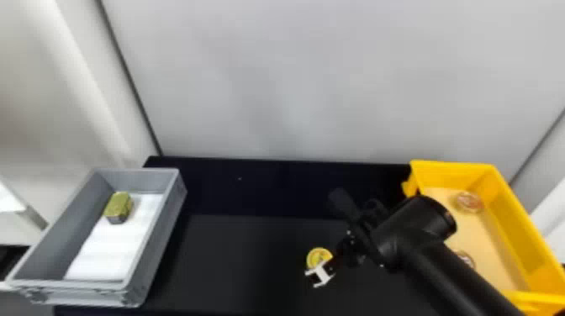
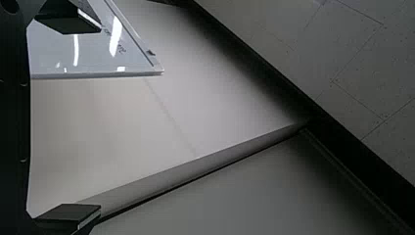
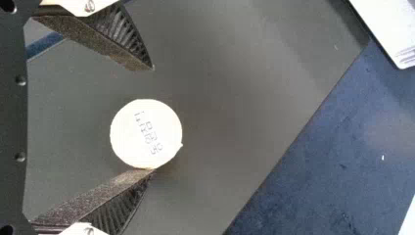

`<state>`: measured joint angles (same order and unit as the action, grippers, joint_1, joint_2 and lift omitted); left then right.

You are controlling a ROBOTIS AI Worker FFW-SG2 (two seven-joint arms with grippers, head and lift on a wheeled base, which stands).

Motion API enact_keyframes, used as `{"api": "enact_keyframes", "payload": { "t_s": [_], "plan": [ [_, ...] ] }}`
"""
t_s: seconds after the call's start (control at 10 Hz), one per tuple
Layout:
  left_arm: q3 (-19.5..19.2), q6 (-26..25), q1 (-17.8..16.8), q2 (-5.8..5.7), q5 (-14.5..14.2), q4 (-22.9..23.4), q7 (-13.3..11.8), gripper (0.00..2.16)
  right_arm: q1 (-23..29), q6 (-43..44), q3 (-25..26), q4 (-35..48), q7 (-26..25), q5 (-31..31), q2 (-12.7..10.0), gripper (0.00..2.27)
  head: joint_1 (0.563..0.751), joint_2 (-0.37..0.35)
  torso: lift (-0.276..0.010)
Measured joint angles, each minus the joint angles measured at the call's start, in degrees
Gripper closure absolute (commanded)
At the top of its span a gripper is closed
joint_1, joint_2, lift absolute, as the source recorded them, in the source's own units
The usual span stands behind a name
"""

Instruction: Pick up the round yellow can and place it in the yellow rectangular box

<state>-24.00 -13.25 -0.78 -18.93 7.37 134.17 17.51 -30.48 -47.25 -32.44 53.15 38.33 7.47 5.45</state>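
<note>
The round yellow can (image 1: 318, 256) is on the black table, between the two boxes. Over it, my right gripper (image 1: 330, 267) reaches in from the right. The right wrist view has the can's pale, printed round face (image 3: 146, 133) between the spread fingers of my right gripper (image 3: 153, 119); one fingertip is at the can's edge, while a gap separates the other from it. The yellow rectangular box (image 1: 515, 210) is at the right, partly behind the right arm. My left gripper (image 2: 100, 120) is open, nothing between its fingers.
A grey box (image 1: 157, 235) with a green-gold block (image 1: 119, 206) inside stands at the left. Round tins (image 1: 468, 202) lie in the yellow box. A pale wall (image 1: 286, 84) rises behind the table. The left wrist view has a glossy panel (image 2: 93, 54) near one finger.
</note>
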Motion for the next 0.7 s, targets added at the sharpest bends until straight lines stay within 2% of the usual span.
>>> {"api": "enact_keyframes", "payload": {
  "t_s": [0.6,0.7],
  "plan": [
    [0.0,0.2,0.2,0.26,0.1,-0.1,-0.2,0.0,-0.1,1.9,-0.1,-1.0,-1.2,0.1,0.1,0.0,0.692,0.054,-0.003],
    [0.0,0.2,0.2,0.26,0.2,-0.1,-0.2,0.0,-0.1,2.0,0.0,-1.5,-1.1,0.1,0.0,0.29,0.692,0.054,-0.003]
  ]
}}
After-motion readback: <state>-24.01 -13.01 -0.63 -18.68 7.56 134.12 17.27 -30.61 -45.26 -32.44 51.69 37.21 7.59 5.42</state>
